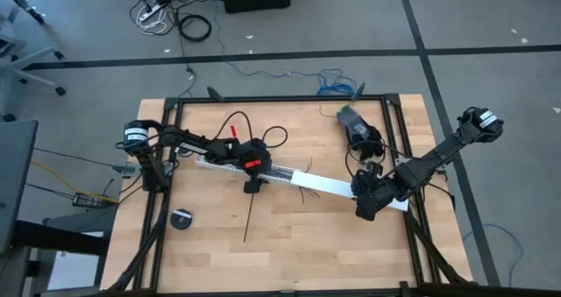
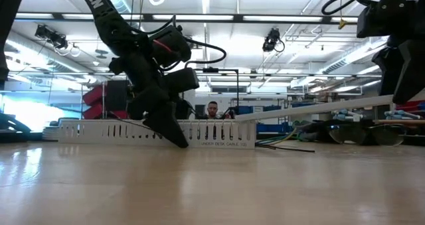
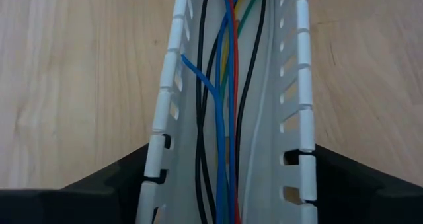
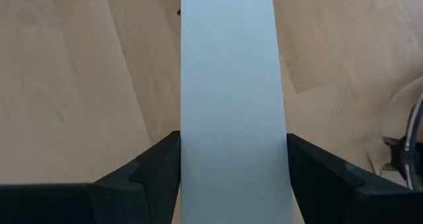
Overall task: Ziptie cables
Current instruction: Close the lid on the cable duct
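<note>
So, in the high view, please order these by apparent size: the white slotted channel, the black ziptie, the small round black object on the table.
1. White slotted channel, the longest.
2. Black ziptie, thin, clearly shorter.
3. Round black object, the smallest.

Bright, even light — background perhaps soft.

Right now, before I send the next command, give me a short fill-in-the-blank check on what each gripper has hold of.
1. The left gripper straddles the white slotted ____, its fingers outside both walls.
2. The cables run ____ that channel.
3. The right gripper holds the flat white ____ by its two edges.
4. The ziptie lies on the ____, touched by neither gripper.

Missing words: channel; inside; lid; table
</note>
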